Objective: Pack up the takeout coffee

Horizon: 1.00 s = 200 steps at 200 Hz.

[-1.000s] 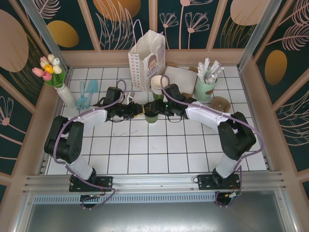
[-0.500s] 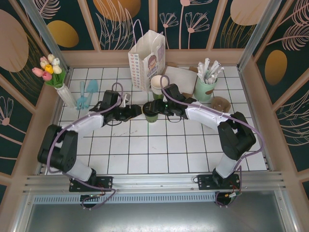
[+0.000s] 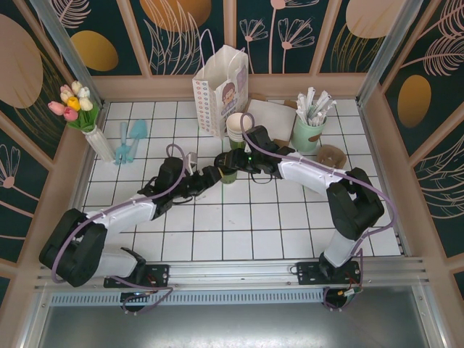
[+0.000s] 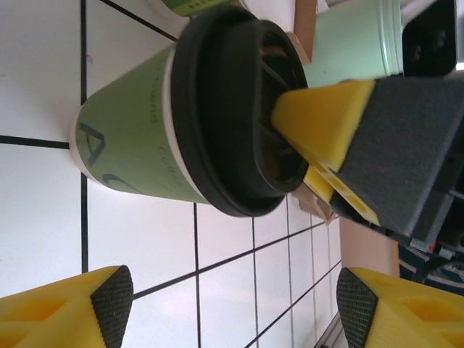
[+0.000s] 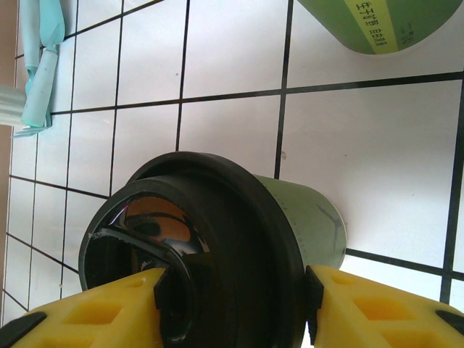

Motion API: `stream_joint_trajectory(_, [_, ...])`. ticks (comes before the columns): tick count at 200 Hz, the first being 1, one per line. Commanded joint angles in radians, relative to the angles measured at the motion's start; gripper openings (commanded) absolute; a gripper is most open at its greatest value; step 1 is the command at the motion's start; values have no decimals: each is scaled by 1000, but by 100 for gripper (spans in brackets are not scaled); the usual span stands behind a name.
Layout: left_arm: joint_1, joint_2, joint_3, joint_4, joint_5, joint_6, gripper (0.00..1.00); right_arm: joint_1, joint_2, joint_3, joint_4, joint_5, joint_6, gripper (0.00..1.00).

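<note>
Overhead, top external view: takeout coffee (image 3: 229,175) sits on the white-tiled counter (image 3: 239,225) just above frame centre, below the white paper bag (image 3: 220,90) and well apart from it. A stack of cream cups (image 3: 238,125) stands between bag and coffee. The mint-green cup of straws (image 3: 309,132) is to the upper right and the flower vase (image 3: 85,119) at far left. The right gripper (image 3: 230,164) is on the coffee's top. The left gripper (image 3: 212,176) lies just left of the cup; whether it touches is not resolvable here, nor is either finger gap.

Left wrist view: settles the left side. Left gripper (image 4: 235,304) has its fingers (image 4: 109,297) spread wide along the bottom edge, with bare tile between them and the cup clear of both. Coffee (image 4: 138,138) shows its green wall, black lid and base on the tile. One yellow finger (image 4: 326,123) of the right gripper reaches into the lid's recess. The mint-green cup (image 4: 355,40) is at upper right.

Right wrist view: settles the right side. Right gripper (image 5: 232,312) is clamped on the black lid (image 5: 217,239), with one finger (image 5: 94,312) over the recess and the other against the outer rim. Another green cup (image 5: 370,22) is at upper right and a teal item (image 5: 36,65) at upper left.
</note>
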Motion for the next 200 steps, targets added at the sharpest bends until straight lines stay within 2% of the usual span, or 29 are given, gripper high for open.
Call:
stream_joint_trajectory(1, [-7, 32, -6, 112, -17, -56, 77, 19, 62, -37, -113, 4, -5, 51])
stream_joint_trajectory(58, [-14, 99, 2, 154, -5, -55, 77, 22, 55, -44, -110, 12, 2, 51])
stream_joint_trajectory(109, [-23, 164, -2, 183, 4, -51, 66, 27, 55, -45, -113, 13, 4, 51])
stream_joint_trajectory(182, [-28, 259, 8, 183, -27, -47, 68, 33, 59, -46, -122, 17, 4, 51])
stream_joint_trajectory(200, [-27, 236, -16, 192, -18, -40, 68, 33, 57, -47, -125, 22, 2, 51])
